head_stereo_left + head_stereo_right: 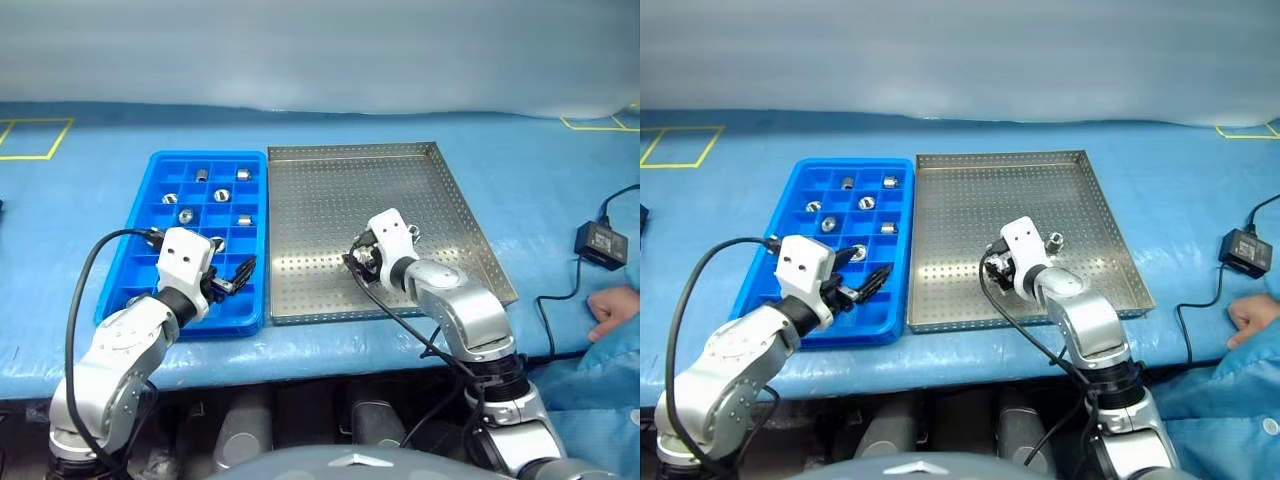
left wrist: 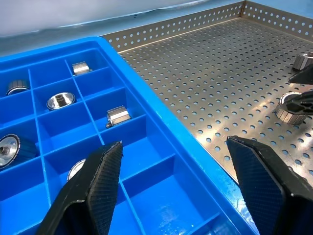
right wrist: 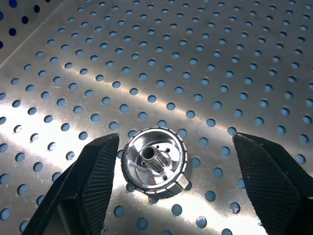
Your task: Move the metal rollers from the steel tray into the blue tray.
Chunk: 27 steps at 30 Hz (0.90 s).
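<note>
A blue-covered table (image 1: 330,125) carries everything, marked near its far corners with yellow tape outlines (image 1: 35,140). On it the steel tray (image 1: 455,205), perforated and low-rimmed, lies side by side with the narrower blue tray (image 1: 160,165), their long edges touching or nearly so. A black power adapter (image 1: 600,243) with its cable sits on the cloth well to the right of the steel tray, and a person's hand (image 1: 612,310) in a blue sleeve rests at the table's right edge.

Several metal rollers (image 1: 186,215) lie one to a compartment in the far half of the blue tray (the near compartments look mostly bare). On the steel tray floor, one roller (image 3: 154,162) lies flange up between the fingers of the right gripper (image 3: 171,186), whose jaws stand wide apart with a gap on either side, touching nothing. Another roller (image 1: 1055,241) sits just beside that gripper's white wrist, towards the right rim.

The left gripper (image 2: 178,181) hovers over the near right corner of the blue tray, jaws spread wide and holding nothing; the blue tray's raised wall runs between its fingers, one over the compartments, the other over the steel tray's edge.
</note>
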Motion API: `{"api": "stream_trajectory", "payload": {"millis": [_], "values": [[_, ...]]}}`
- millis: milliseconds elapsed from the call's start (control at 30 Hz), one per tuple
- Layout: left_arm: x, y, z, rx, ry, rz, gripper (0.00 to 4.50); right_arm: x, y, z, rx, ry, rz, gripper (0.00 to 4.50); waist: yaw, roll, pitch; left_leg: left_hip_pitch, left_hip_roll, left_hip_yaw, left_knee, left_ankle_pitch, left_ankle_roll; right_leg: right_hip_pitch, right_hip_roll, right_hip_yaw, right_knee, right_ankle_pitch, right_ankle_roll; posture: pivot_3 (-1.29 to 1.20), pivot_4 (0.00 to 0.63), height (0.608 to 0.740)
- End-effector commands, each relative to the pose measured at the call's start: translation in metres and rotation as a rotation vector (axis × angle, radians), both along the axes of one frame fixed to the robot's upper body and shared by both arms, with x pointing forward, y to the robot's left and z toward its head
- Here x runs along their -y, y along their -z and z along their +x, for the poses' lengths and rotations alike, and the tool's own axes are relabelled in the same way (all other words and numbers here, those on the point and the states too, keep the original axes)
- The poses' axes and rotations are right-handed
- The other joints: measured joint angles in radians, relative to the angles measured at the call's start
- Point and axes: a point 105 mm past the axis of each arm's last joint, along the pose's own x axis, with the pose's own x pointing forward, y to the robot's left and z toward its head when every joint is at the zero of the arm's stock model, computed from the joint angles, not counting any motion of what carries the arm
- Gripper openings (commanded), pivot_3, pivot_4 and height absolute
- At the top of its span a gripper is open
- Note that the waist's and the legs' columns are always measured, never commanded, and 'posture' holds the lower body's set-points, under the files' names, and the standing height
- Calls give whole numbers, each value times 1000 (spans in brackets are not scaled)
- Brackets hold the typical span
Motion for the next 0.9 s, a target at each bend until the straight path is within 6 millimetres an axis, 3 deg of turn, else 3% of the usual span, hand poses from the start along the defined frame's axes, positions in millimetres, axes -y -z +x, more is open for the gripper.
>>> {"api": "stream_trajectory", "payload": {"millis": [33, 200, 400, 433, 533, 633, 800, 900], "values": [[4, -5, 1, 16, 26, -5, 3729, -4, -10, 2, 29, 21, 53, 3889, -2, 0, 0, 0, 0, 0, 0, 0, 0, 0, 0, 0, 0, 0, 0, 97, 150, 740], [4, -4, 1, 16, 26, -3, 3729, 0, -1, 7, 9, 59, 48, 3889, -1, 0, 0, -1, -1, 0, 0, 0, 0, 0, 0, 0, 0, 0, 0, 106, 150, 740], [2, -4, 0, 16, 16, -2, 3729, 2, 1, 9, 7, 70, 29, 2345, -2, 0, 0, 0, 0, 0, 0, 0, 0, 0, 0, 0, 0, 0, 0, 114, 150, 740], [2, -5, 0, 16, 15, -2, 3729, 1, 0, 9, 8, 67, 32, 2345, -2, 0, 0, 0, 0, 0, 0, 0, 0, 0, 0, 0, 0, 0, 0, 115, 150, 740], [1, -5, -1, 16, 13, -3, 3729, -4, -3, 5, 24, 32, 33, 1746, -2, 0, 0, 0, 0, 0, 0, 0, 0, 0, 0, 0, 0, 0, 0, 118, 150, 740], [1, -5, -3, 13, 14, -2, 3729, -11, -12, 5, 53, 0, 53, 1718, -1, 0, 0, 0, 0, 0, 0, 0, 0, 0, 0, 0, 0, 0, 0, 131, 150, 740], [-5, -9, -11, 11, -1, 11, 3729, -43, -45, -3, 132, -189, 154, 1718, -2, 0, 0, 0, 0, -1, 0, 0, 0, 0, 0, 0, 0, 0, 0, 167, 150, 740], [-12, -27, -21, 70, -37, -40, 3729, -82, -74, -24, 130, -422, 336, 1718, -1, 0, 1, 0, 1, -3, 0, 0, 0, 0, 1, 0, 0, 0, 0, 206, 150, 740]]}}
